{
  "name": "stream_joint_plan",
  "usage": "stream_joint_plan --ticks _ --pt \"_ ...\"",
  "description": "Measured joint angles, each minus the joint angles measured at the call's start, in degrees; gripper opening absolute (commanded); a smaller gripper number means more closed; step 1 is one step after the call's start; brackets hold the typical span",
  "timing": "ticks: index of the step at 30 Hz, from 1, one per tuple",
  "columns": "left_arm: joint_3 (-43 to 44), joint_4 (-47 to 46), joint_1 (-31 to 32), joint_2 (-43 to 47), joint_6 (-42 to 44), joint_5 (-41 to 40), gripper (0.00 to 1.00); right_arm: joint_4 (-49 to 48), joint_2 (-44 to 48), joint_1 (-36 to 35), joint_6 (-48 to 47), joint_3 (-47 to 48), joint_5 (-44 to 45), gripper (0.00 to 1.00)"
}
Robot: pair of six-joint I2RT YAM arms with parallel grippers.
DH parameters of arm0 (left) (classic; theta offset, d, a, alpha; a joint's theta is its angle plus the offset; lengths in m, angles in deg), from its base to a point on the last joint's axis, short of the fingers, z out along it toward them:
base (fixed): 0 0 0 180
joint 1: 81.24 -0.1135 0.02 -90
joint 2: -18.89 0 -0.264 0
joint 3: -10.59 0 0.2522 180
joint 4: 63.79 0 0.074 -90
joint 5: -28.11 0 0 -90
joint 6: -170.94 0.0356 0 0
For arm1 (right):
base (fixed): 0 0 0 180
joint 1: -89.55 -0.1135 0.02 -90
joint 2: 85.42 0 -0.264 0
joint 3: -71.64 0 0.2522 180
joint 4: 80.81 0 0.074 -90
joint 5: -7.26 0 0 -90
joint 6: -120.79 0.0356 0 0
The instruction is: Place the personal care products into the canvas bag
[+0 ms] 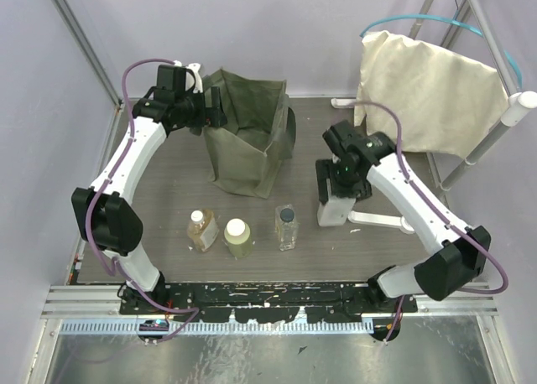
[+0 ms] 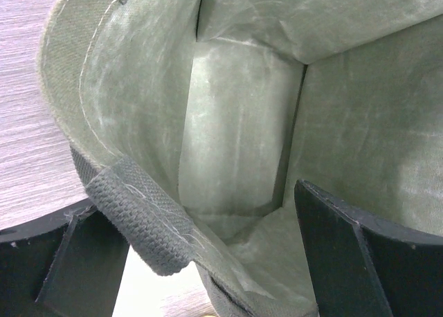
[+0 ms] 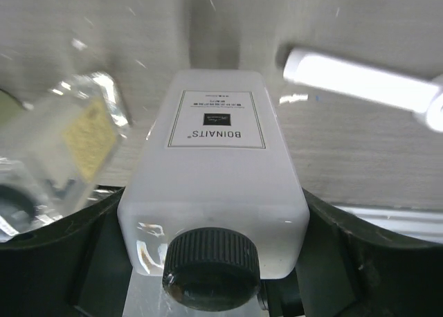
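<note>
The white bottle (image 1: 334, 208) with a dark cap (image 3: 211, 268) is being lifted off the table right of the bag. My right gripper (image 1: 336, 191) (image 3: 211, 258) holds it, its fingers pressed against both sides of the bottle (image 3: 214, 158). The amber bottle (image 1: 201, 230), the yellow-green bottle (image 1: 238, 238) and the clear bottle (image 1: 287, 226) (image 3: 62, 158) stand in a row near the front. The olive canvas bag (image 1: 243, 141) stands upright at the back. My left gripper (image 1: 210, 107) (image 2: 201, 261) is open astride the bag's left rim and strap (image 2: 131, 213), one finger inside.
A cream cloth sack (image 1: 436, 95) hangs on a white rack at the back right. The rack's white foot bar (image 1: 382, 220) (image 3: 360, 82) lies on the table just right of the white bottle. Walls close in the left and back.
</note>
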Motion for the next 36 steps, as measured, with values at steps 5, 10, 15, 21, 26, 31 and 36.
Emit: stream_joint_plan --ticks 5,10,15,21,26,31,36 --pt "-0.9 0.0 0.0 0.8 0.0 0.1 0.98 0.5 -2.6 0.0 -0.9 18.6 2.2 0.01" --pt "-1.6 0.0 0.0 1.3 0.0 0.2 0.98 -4.4 -3.0 0.1 -3.5 28.5 2.3 0.01" --pt "-1.9 0.0 0.0 1.6 0.0 0.6 0.98 -8.7 -6.3 0.1 -6.3 33.9 -0.3 0.01" --pt "-4.6 -0.7 0.0 3.6 -0.5 1.3 0.98 -15.9 -14.1 0.1 -9.6 44.1 -5.6 0.01" --pt "-6.2 -1.1 0.0 4.7 -0.7 1.4 0.98 -20.0 -18.1 0.1 -11.3 52.1 -9.6 0.01" --pt "-6.8 -1.1 0.0 5.6 -1.1 1.4 0.98 -25.3 -19.3 0.1 -11.9 57.0 -13.7 0.01" --pt "-6.9 -1.1 0.0 5.8 -1.4 1.9 0.98 -29.0 -19.6 0.1 -11.9 57.3 -16.2 0.01"
